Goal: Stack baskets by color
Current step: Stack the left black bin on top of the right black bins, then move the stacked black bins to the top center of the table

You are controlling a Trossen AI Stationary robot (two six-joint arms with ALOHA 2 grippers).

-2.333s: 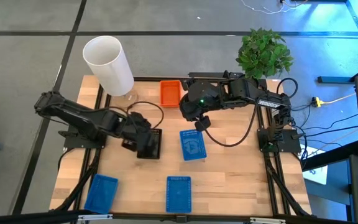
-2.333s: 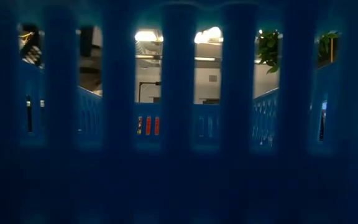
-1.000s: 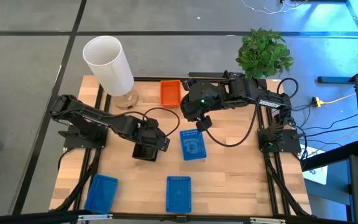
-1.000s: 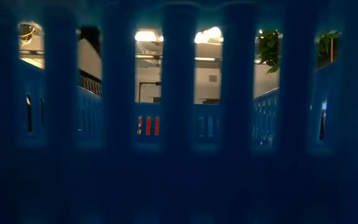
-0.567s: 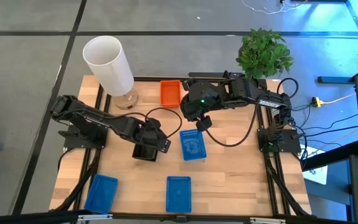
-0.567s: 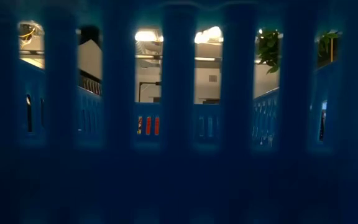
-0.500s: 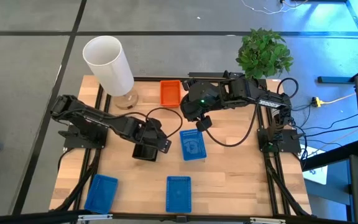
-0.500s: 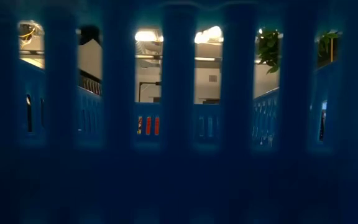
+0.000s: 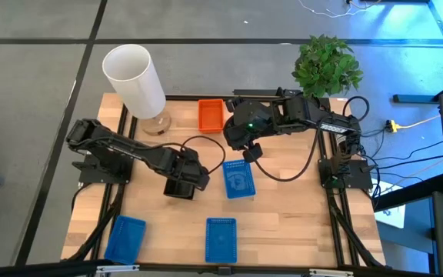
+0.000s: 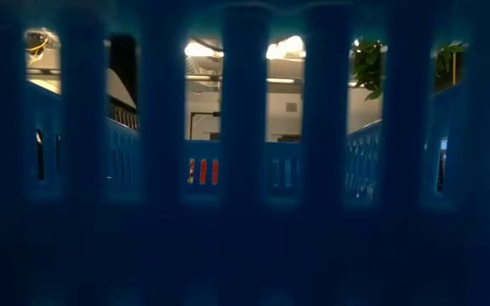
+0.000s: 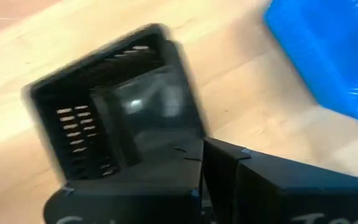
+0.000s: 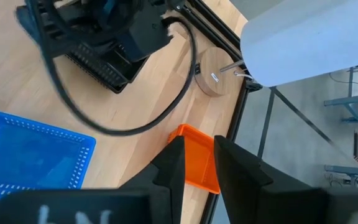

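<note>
A black basket (image 9: 177,188) stands on its base left of the table's middle; in the left wrist view the black basket (image 11: 104,118) lies just past my fingers. My left gripper (image 9: 194,178) is shut above its right side. My right gripper (image 9: 248,152) hangs open above the table, just beyond the far end of a blue basket (image 9: 238,178), with nothing between its fingers (image 12: 169,168). An orange basket (image 9: 211,114) sits at the far edge. Two more blue baskets (image 9: 125,237) (image 9: 221,238) lie along the near edge. My left gripper is over the rim of the black basket's right wall (image 11: 192,138), near a corner, coming steeply from above. The shut fingers (image 11: 229,174) cover the place, so how much of the wall, if any, lies between them cannot be told. The basket rests on the table.
A tall white cylinder (image 9: 133,77) stands at the far left on a round wooden foot, and a green plant (image 9: 327,65) stands at the far right. The near blue basket's wall (image 10: 245,170) fills the low view. Bare wood lies between the baskets.
My left gripper has come down toward the black basket with its fingers shut, and its wrist has rolled a little. The basket has stayed on the table.
</note>
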